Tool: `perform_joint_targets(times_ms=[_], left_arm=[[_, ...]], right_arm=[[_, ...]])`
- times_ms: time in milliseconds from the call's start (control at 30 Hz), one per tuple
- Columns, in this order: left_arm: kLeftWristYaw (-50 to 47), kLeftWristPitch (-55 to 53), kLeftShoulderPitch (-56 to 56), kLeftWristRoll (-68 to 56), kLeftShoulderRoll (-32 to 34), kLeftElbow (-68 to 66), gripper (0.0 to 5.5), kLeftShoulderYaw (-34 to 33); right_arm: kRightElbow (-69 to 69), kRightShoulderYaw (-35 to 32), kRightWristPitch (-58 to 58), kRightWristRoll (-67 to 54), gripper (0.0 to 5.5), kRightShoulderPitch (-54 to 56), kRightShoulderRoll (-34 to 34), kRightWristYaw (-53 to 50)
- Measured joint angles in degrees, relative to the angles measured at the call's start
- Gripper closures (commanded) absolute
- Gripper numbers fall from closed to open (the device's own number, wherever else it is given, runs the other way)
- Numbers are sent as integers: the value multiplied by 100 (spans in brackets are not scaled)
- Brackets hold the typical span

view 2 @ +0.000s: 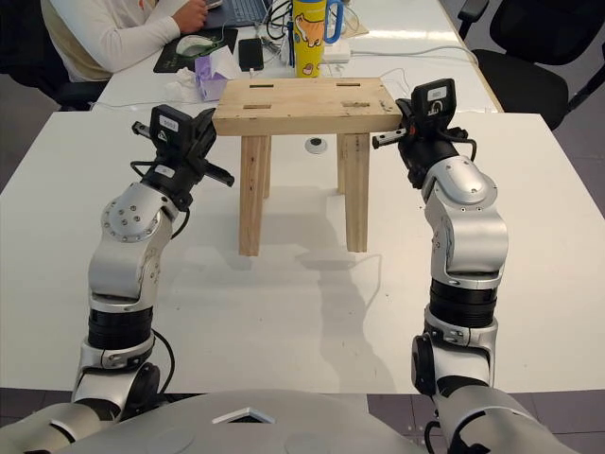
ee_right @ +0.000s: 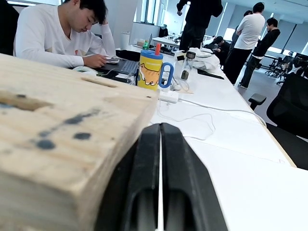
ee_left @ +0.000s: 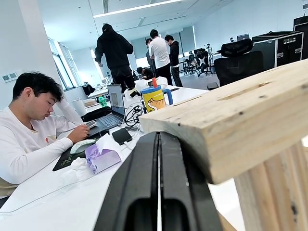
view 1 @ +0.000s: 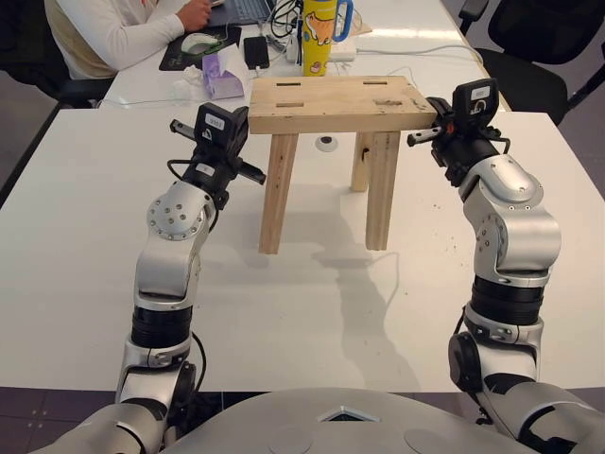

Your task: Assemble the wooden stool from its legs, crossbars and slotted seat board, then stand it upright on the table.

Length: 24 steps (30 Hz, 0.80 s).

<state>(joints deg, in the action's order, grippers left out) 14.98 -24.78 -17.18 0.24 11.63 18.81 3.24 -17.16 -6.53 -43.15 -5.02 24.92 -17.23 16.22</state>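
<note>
The wooden stool is held above the white table between my grippers, slotted seat board on top and its legs off the surface. My left gripper presses against the seat's left end, fingers shut and empty; in the left wrist view the gripper lies below the board's end. My right gripper is at the seat's right end, also shut on nothing. In the right wrist view that gripper rests beside the board's corner.
A small round white object lies on the table behind the stool. On the table beyond stand a yellow mug, a purple tissue pack, cables and a person's laptop. Black chairs stand at the far right. Open tabletop lies in front of the stool.
</note>
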Motion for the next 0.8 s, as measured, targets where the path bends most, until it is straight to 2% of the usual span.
perform_joint_targets(times_ms=[267, 467, 667, 800], left_arm=[[-339, 911, 754, 339, 236, -1323, 548, -120], [-910, 1386, 793, 375, 282, -2056, 548, -726], [-1010, 2100, 861, -226, 32, -2689, 548, -1279], [-1008, 2477, 1004, -440, -167, -2937, 548, -1368]], right_arm=[[481, 401, 1040, 103, 550, -615, -141, 215], [1649, 7, 2281, 403, 550, -667, -71, -528], [3241, -394, 3231, 211, 550, -885, 72, -671], [3838, -421, 4120, 183, 550, -1077, 76, -587]])
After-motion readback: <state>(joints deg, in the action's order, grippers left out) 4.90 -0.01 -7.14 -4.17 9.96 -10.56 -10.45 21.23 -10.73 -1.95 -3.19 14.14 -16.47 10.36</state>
